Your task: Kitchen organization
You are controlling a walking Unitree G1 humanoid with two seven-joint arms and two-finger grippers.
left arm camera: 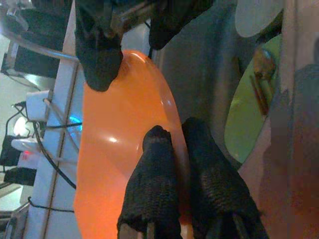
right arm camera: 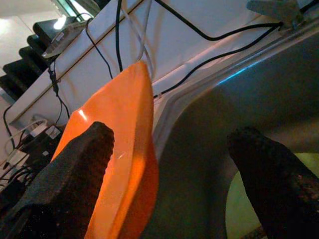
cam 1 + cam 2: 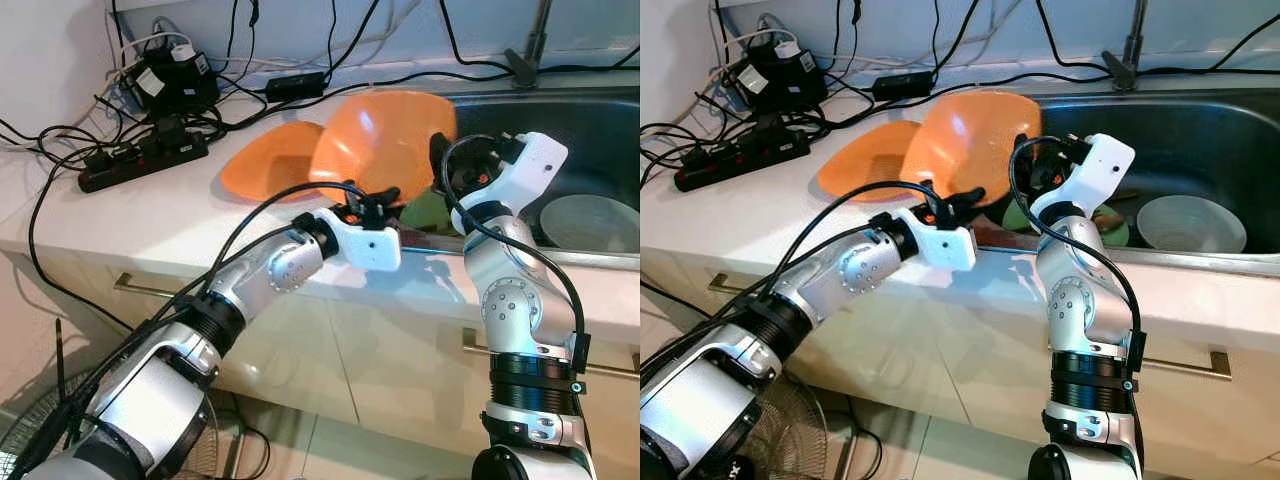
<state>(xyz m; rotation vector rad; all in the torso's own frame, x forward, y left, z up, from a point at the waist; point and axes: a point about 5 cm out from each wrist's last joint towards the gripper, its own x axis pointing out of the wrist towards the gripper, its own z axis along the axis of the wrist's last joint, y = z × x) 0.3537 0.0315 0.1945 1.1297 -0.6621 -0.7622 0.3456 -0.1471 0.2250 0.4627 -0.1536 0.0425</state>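
Orange plastic, glossy: a large orange bowl (image 3: 385, 140) stands tilted on edge at the left lip of the steel sink (image 3: 600, 130), its hollow facing the near side and up, its long axis running left to right along the counter edge. Behind and to its left a second orange bowl (image 3: 265, 160) lies flatter on the white countertop (image 3: 130, 215), touching or overlapping the first.

Left gripper (image 1: 174, 149) at the bowl's near lower rim; its two black fingers (image 1: 152, 184) are pressed together on that rim, one on either face, pinching it.

Right gripper (image 2: 174, 164) at the bowl's right, sink-side edge; fingers spread wide, one pad (image 2: 79, 164) against the orange inner face, the other over the basin. Not closed on anything.

In the sink: a green plate (image 1: 249, 109) low at the left, partly hidden by the arms, and a pale bowl (image 3: 590, 220) to the right.

Far left on the counter: black power strip (image 3: 140, 160), adapters, a tangle of black cables (image 3: 300, 85).
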